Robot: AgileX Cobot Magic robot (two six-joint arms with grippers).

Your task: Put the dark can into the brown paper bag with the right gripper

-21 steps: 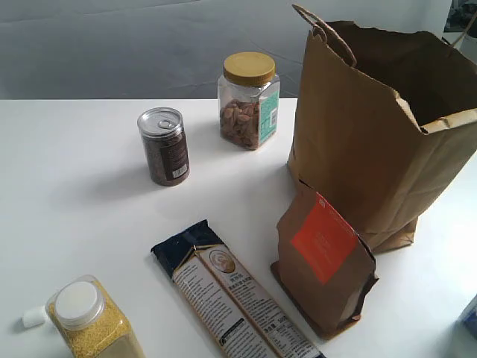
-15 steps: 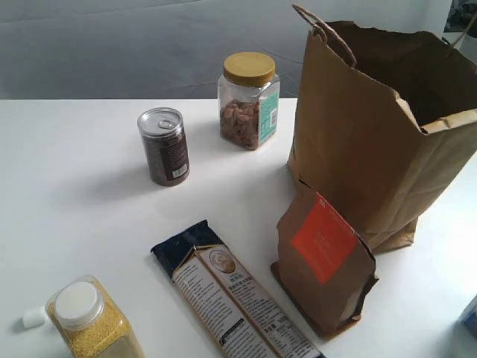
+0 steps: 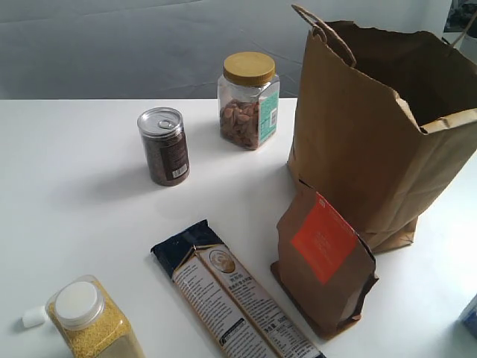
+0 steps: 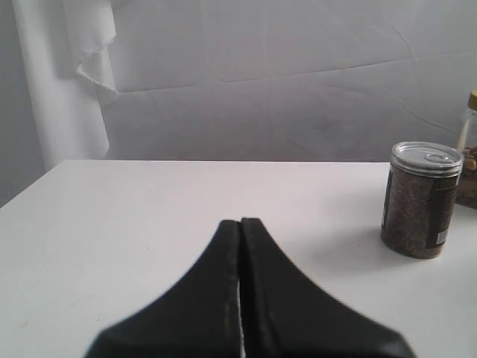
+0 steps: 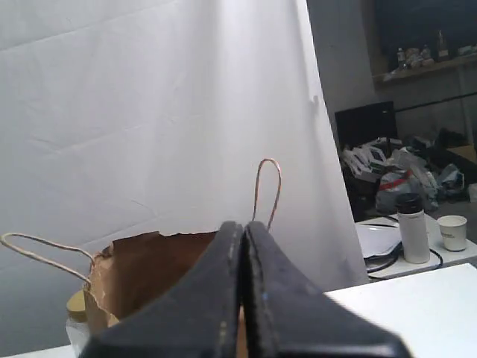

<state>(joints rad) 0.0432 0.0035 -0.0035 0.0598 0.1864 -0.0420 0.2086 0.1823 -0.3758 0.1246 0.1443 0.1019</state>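
1. Nothing of the task is done yet, as far as the views show. The dark can (image 3: 164,146) stands upright on the tabletop (image 3: 82,201), lid up, with nothing touching it.
2. The right tool (image 5: 242,225) is clenched, its jaws pressed together with nothing between them. It does not appear in the exterior view, so I judge it to be well apart from the can.
3. Just beyond the right tool's tips, its own camera shows the open mouth and handles of the brown paper bag (image 3: 358,149). The can is not in that camera's view at all. The tool therefore faces the goal, not the thing it must fetch.
4. The left tool (image 4: 240,222) is also clenched and empty. The can stands ahead of it, well apart, with bare tabletop between.
5. The bag stands upright and gaping, ready to receive. From the can, the nut jar (image 3: 248,101) lies between it and the bag.
6. What is left, in my judgement, is everything:
   - bring the right tool to the can and release its jaws;
   - close on the can's body and lift it;
   - carry it over the bag's rim and let go inside.
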